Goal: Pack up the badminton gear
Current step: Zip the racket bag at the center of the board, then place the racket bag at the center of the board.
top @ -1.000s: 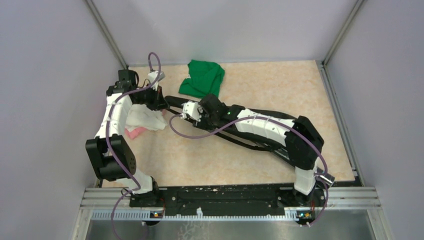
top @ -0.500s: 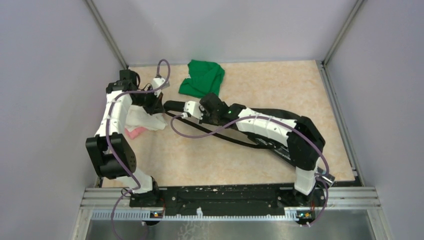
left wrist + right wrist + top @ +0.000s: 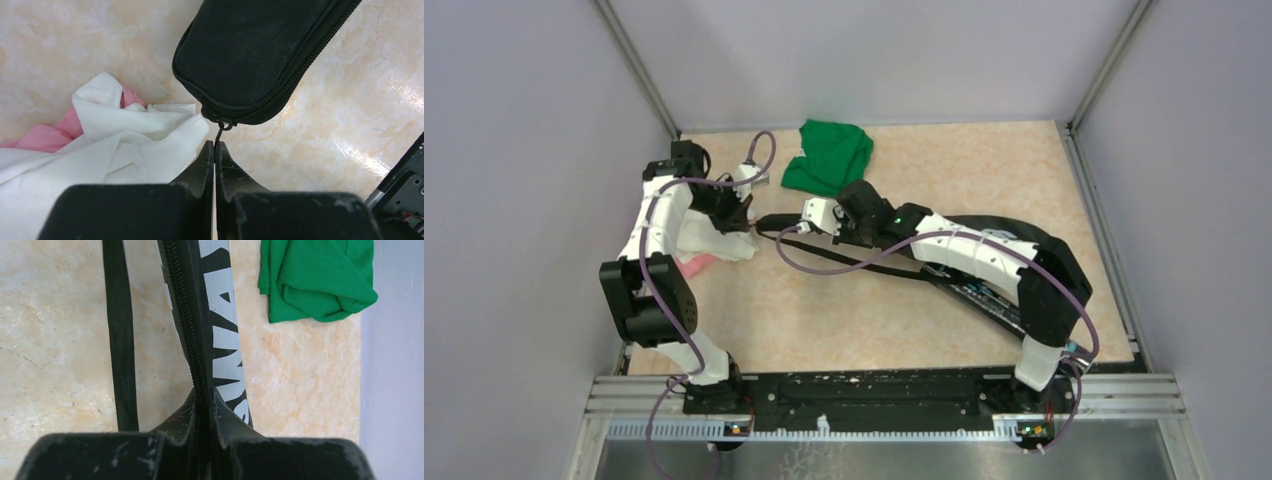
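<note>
Risk: thin zipper pull (image 3: 220, 131) may slip from left fingers (image 3: 202, 165) if tug goes off line of zipper. Too strong tug may drag whole racket bag (image 3: 250, 55) and catch white cloth (image 3: 140, 135), which lies below bag end.

Bag's narrow end is held up off counter, toward left arm.

Left fingers closed on pull tab. Right fingers (image 3: 222, 415) closed on zipper seam, bracing bag.

Both arms reach low over counter, wrists facing each other.

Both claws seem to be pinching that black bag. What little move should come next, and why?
Probably the left gripper should draw the zipper pull a little way round the end of the racket bag. It is shut on the pull, and the right gripper is shut on the bag's zip edge, bracing it.
</note>
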Tool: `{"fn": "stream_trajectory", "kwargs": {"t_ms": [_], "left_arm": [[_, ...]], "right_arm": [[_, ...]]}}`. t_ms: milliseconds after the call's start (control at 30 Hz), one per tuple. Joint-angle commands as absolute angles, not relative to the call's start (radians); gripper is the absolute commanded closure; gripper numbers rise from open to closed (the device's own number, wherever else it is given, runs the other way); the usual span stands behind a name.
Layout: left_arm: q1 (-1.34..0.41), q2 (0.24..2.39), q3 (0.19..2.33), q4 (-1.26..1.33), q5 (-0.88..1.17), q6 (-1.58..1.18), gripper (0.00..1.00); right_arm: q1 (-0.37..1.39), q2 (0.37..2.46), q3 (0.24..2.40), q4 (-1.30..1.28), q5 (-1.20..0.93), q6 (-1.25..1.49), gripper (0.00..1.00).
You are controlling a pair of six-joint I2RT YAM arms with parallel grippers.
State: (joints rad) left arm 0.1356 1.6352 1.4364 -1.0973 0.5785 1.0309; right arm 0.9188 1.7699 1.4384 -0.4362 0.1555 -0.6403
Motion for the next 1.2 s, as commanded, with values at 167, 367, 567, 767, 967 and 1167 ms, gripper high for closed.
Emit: {"fn": "stream_trajectory", "kwargs": {"t_ms": [167,367,567,767,967,1167], "left_arm": [[0.172,1.653,1.399,-0.998,0.555,1.071,1.00],[0.173,1.645,1.417,-1.008,0.600,1.061,0.78],[0.172,1.591,1.451,-0.981,0.635,0.996,0.30],[0.174,1.534,1.481,-0.894,0.595,0.876,0.06],[0.174,1.437,1.445,-0.730,0.545,0.692,0.01],[0.174,1.337,1.386,-0.583,0.539,0.497,0.01]], "right_arm": [[0.871,1.649,1.418,-0.439,0.142,-0.667,1.00],[0.871,1.657,1.472,-0.505,0.125,-0.702,1.00],[0.871,1.675,1.561,-0.597,0.148,-0.745,1.00],[0.855,1.702,1.611,-0.640,0.177,-0.829,1.00],[0.828,1.765,1.654,-0.643,0.148,-0.948,1.00],[0.826,1.855,1.719,-0.608,0.152,-1.056,1.00]]}}
